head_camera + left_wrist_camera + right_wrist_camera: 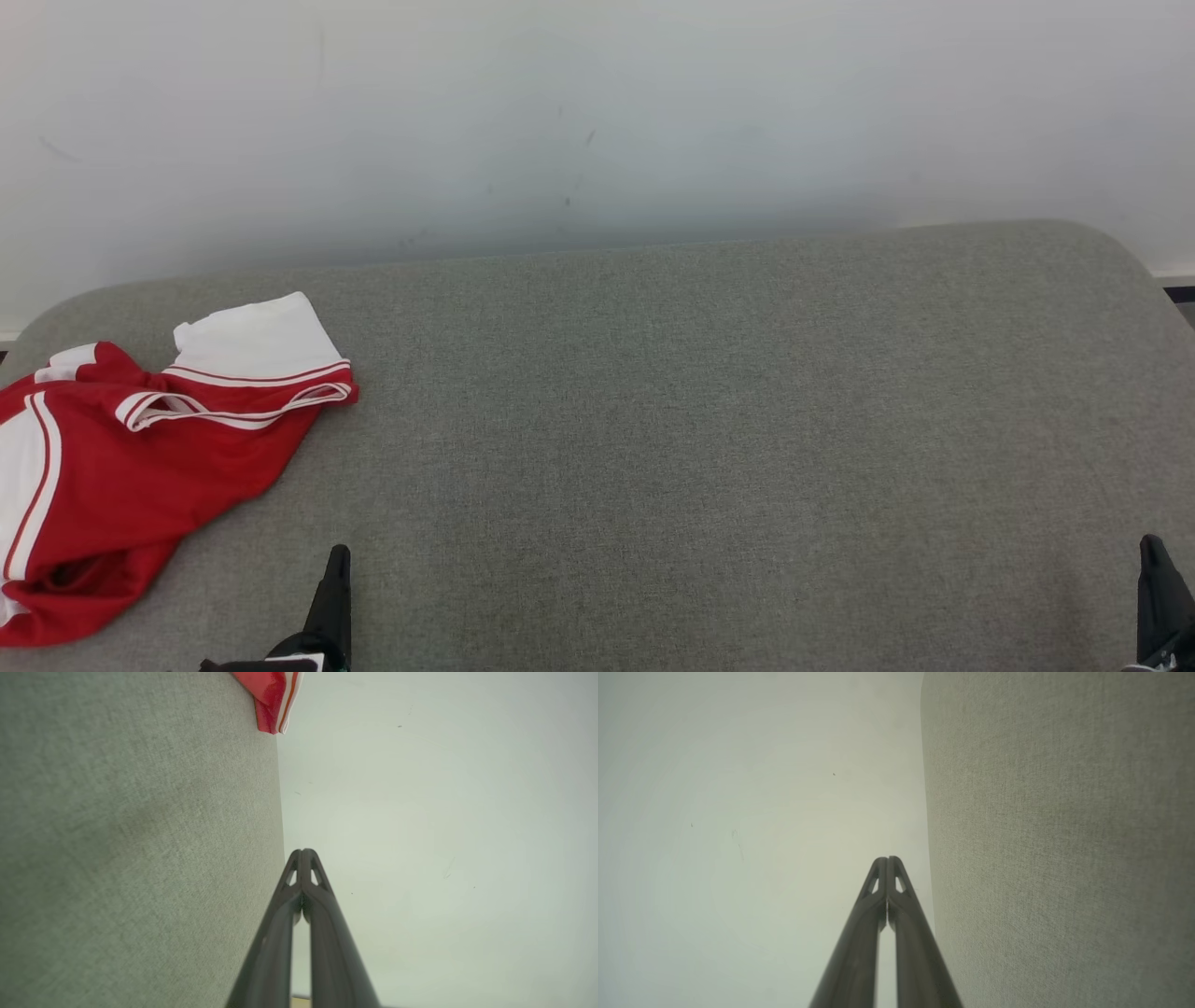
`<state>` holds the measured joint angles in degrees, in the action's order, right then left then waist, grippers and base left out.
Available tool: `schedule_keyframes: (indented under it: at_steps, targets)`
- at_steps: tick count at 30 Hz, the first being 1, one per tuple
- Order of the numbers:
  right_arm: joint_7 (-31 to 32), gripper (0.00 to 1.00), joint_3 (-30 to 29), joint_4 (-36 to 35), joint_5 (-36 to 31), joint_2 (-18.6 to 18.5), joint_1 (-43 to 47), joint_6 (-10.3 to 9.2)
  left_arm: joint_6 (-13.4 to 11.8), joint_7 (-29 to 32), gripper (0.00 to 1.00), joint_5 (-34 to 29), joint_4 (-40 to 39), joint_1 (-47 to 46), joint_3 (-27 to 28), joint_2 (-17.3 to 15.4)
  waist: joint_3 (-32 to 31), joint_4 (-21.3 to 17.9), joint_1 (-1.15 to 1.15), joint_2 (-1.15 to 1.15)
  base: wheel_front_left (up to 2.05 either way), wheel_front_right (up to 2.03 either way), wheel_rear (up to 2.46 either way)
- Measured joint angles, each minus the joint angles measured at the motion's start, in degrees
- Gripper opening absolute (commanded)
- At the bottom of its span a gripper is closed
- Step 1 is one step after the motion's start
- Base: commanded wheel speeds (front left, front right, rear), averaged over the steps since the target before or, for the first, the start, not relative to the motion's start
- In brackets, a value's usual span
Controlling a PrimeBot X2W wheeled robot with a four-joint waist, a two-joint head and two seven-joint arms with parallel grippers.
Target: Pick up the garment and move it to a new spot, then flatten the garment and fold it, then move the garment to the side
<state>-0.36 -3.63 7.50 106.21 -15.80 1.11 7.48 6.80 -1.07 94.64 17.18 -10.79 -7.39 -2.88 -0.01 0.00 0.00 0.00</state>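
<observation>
Now: garment [121,448] bunched at the left, left gripper [338,560] and right gripper [1151,549] both closed and empty

The garment is red with white panels and thin striped bands; it lies crumpled on the left part of a grey woven cushion [709,420], and its left portion runs past the left edge of the head view; a white panel sticks out toward the far side, a striped band lies folded across the middle, and the red cloth gathers into soft folds at the near left.

The left gripper rises at the near edge, just right of the garment's near hem but apart from it; its two dark fingers are pressed together tip to tip with nothing between them; in the left wrist view the tips meet over the line where the cushion meets a pale wall [597,112], and a corner of red and white cloth shows at that view's top edge, well apart from the tips.

The right gripper stands at the near right corner, well apart from the garment; its fingers too are pressed together and hold nothing; in the right wrist view their tips meet just beside the cushion's edge, against the wall.

The wall carries a few small dark marks; it runs behind the cushion's far edge, whose corners are rounded.
</observation>
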Motion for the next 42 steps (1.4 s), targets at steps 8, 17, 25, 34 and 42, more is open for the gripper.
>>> schedule_keyframes:
  at_steps: [8,17,25,34,42]
  targets:
    - [0.0,0.00,0.0,0.0,0.0,0.0,0.0,0.00,0.0,0.0,0.00,0.0,0.0,0.0,0.0,0.0,0.0,0.0,0.00,0.00,0.00,0.00,0.00]
    - [0.0,1.00,0.0,0.0,0.0,0.0,0.0,0.00,0.0,0.0,1.00,0.0,0.0,0.0,0.0,0.0,0.0,0.0,0.00,0.00,0.00,0.00,0.00]
    - [-0.2,1.00,0.9,3.1,-0.1,2.8,1.9,-0.01,-0.2,0.0,1.00,0.0,2.3,2.8,-0.5,0.0,0.0,0.0,0.00,0.00,0.00,0.00,0.00]
    - [-1.0,1.00,2.5,2.7,-2.7,3.6,1.8,-0.01,-0.2,-0.9,1.00,-0.4,-0.5,4.0,-0.5,0.0,-0.4,-0.2,0.00,0.00,0.00,0.00,0.00]
    - [-3.2,1.00,6.0,2.9,-7.2,3.4,1.6,-0.01,-0.1,-3.1,1.00,-4.2,-2.3,4.9,-1.5,-0.6,-0.7,-0.2,0.00,0.00,0.00,0.00,0.00]
